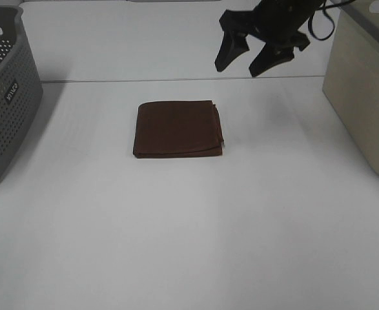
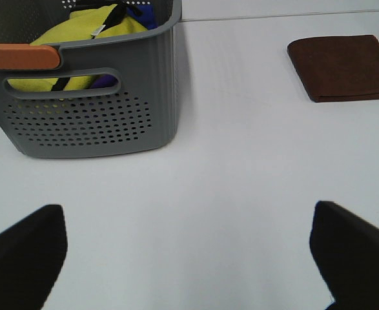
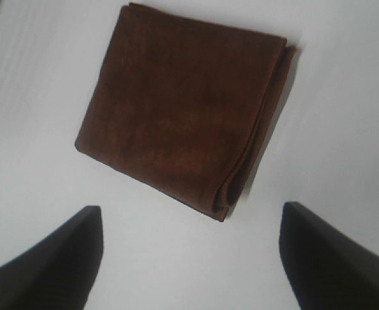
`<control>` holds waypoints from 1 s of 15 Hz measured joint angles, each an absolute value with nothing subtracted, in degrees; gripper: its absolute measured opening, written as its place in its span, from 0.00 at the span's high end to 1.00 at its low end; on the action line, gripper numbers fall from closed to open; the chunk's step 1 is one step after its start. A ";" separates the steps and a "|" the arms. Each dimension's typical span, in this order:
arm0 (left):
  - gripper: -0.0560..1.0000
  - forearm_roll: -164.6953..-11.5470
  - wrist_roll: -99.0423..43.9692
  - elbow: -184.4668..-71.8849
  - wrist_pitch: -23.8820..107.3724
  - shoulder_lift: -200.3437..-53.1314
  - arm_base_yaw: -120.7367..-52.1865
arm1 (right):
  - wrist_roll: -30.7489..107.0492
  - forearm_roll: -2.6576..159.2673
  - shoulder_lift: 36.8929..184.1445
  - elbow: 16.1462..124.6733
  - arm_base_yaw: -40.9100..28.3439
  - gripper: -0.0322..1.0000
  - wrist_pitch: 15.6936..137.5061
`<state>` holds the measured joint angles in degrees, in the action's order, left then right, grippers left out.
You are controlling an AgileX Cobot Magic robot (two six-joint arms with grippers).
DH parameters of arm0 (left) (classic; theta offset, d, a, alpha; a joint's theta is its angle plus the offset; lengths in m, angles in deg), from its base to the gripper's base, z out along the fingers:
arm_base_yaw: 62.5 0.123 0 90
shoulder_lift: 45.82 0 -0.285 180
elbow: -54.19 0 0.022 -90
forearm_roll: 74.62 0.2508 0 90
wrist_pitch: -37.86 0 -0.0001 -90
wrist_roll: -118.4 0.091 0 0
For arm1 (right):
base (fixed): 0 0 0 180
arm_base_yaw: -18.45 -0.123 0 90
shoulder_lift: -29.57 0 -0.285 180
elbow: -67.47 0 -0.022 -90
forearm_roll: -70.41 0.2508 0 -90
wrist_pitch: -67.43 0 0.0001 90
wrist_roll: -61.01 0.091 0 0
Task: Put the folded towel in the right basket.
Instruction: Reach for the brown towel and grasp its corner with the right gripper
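Note:
A folded brown towel (image 1: 177, 128) lies flat on the white table, near the middle. It also shows in the left wrist view (image 2: 343, 67) and in the right wrist view (image 3: 179, 106). My right gripper (image 1: 244, 64) hangs open and empty in the air behind and to the right of the towel; its fingers (image 3: 47, 265) frame the towel from above. The right basket (image 1: 365, 84) is beige and stands at the right edge. My left gripper (image 2: 189, 258) is open and empty, low over bare table, outside the exterior view.
A grey perforated basket (image 1: 5, 97) stands at the left edge, holding yellow and blue cloth (image 2: 89, 39) and bearing an orange handle (image 2: 20, 56). The table's back edge runs behind the towel.

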<state>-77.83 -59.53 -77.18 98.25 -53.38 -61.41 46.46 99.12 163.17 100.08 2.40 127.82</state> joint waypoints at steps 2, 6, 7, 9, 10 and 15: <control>0.03 -77.83 -59.53 -77.18 98.25 -53.38 -61.41 | 46.69 100.89 168.73 104.27 2.69 0.27 130.97; 0.03 -77.83 -59.53 -77.18 98.25 -53.38 -61.41 | 49.21 105.59 182.48 114.87 6.01 0.27 134.64; 0.03 -77.83 -59.53 -77.18 98.25 -53.38 -61.41 | 49.55 105.65 184.14 115.50 6.36 0.27 134.70; 0.03 -77.83 -59.53 -77.18 98.25 -53.38 -61.41 | 49.55 107.37 186.49 115.61 6.36 0.27 134.70; 0.03 -77.83 -59.53 -77.18 98.25 -53.38 -61.41 | 49.38 108.86 187.18 115.61 6.30 0.27 134.70; 0.03 -77.83 -59.53 -77.18 98.25 -53.38 -61.41 | 48.41 112.01 188.56 116.13 3.95 0.38 132.35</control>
<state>-77.83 -59.53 -77.18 98.25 -53.38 -61.41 48.41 112.01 188.56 116.13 3.95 132.35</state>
